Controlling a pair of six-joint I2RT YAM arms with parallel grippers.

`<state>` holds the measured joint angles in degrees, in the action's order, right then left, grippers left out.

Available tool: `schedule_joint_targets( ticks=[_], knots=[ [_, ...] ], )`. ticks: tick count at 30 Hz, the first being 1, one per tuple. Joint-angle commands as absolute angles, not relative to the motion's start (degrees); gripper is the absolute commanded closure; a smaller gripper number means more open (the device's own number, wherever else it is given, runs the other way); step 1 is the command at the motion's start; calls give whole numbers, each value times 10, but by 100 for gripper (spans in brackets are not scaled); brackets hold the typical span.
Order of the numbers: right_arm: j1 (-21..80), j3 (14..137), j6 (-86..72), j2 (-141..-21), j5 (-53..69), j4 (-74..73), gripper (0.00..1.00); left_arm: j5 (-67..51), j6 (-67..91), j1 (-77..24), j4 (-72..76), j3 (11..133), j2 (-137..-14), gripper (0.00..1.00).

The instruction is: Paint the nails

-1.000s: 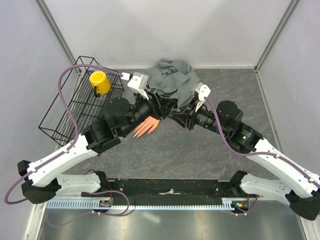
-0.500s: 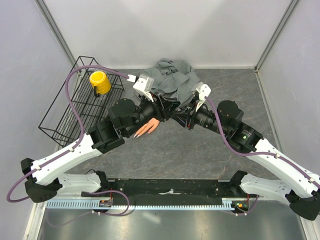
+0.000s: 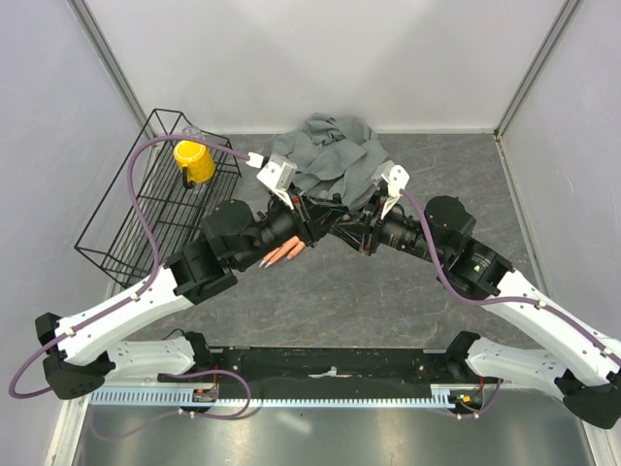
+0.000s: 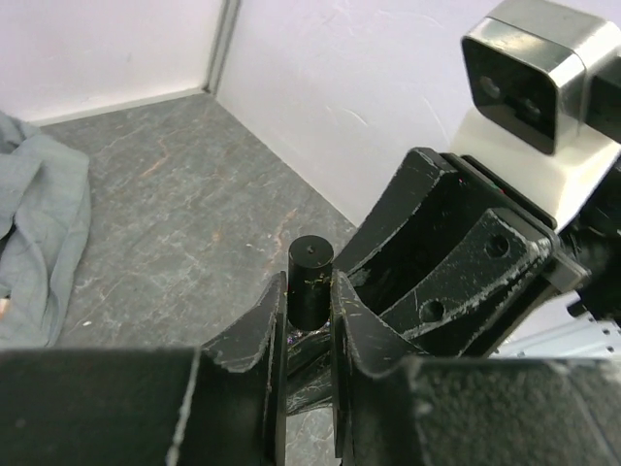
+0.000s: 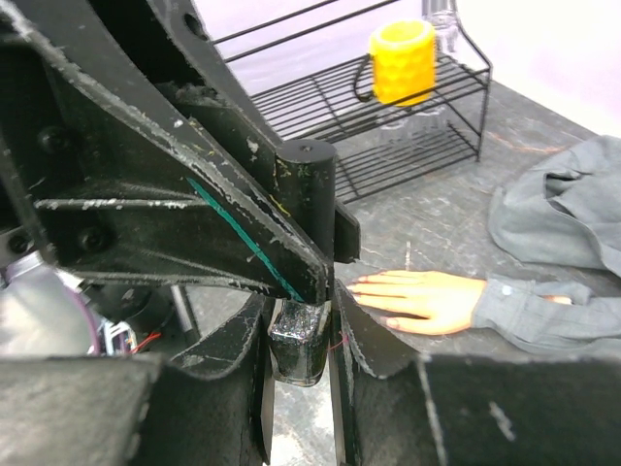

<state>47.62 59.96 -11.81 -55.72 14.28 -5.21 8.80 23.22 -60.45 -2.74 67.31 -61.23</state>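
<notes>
The peach mannequin hand lies flat on the table, half under my left arm, its grey sleeve running to the back. In the right wrist view the hand shows its small reddish nails at the fingertips. My right gripper is shut on a dark glittery nail polish bottle. My left gripper is shut on the bottle's black cap, seen also in the right wrist view. Both grippers meet above the table just right of the hand, the left gripper against the right gripper.
A crumpled grey shirt lies at the back centre. A black wire rack stands at the left with a yellow cup in it. Walls close the left, back and right sides.
My left arm has swung right and its gripper has closed in on the right gripper, now covering more of the hand. The right arm has barely moved.
</notes>
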Motion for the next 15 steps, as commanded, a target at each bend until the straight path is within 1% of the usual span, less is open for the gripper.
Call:
schedule_joint_targets(
  ticks=[1, 2, 4, 5, 6, 7, 8, 11, 12, 14, 15],
  knots=[
    [476, 598, -113, -528, 209, 31, 100, -45, 203, -587, 45, 637, -580, 98],
    [476, 593, -109, -520, 225, 39, 100, -142, 211, -576, 63, 631, -582, 98],
    [476, 590, -105, -515, 287, 57, 100, -258, 215, -543, 71, 634, -597, 98],
    [475, 588, -106, -512, 311, 69, 100, -369, 214, -537, 75, 636, -602, 98],
    [475, 580, -122, -508, 362, 108, 100, -415, 212, -527, 78, 640, -608, 98],
    [475, 577, -133, -500, 385, 132, 100, -469, 211, -522, 93, 635, -612, 98],
    [475, 575, -150, -500, 409, 155, 100, -584, 227, -517, 144, 619, -621, 98],
    [475, 580, -237, -518, 510, 256, 100, -724, 289, -505, 217, 602, -642, 98],
    [475, 572, -311, -524, 528, 345, 100, -748, 306, -505, 277, 597, -645, 98],
    [475, 569, -374, -541, 567, 428, 100, -810, 388, -505, 351, 591, -662, 98],
    [475, 570, -403, -547, 575, 480, 100, -820, 415, -505, 405, 592, -667, 98]
  ],
)
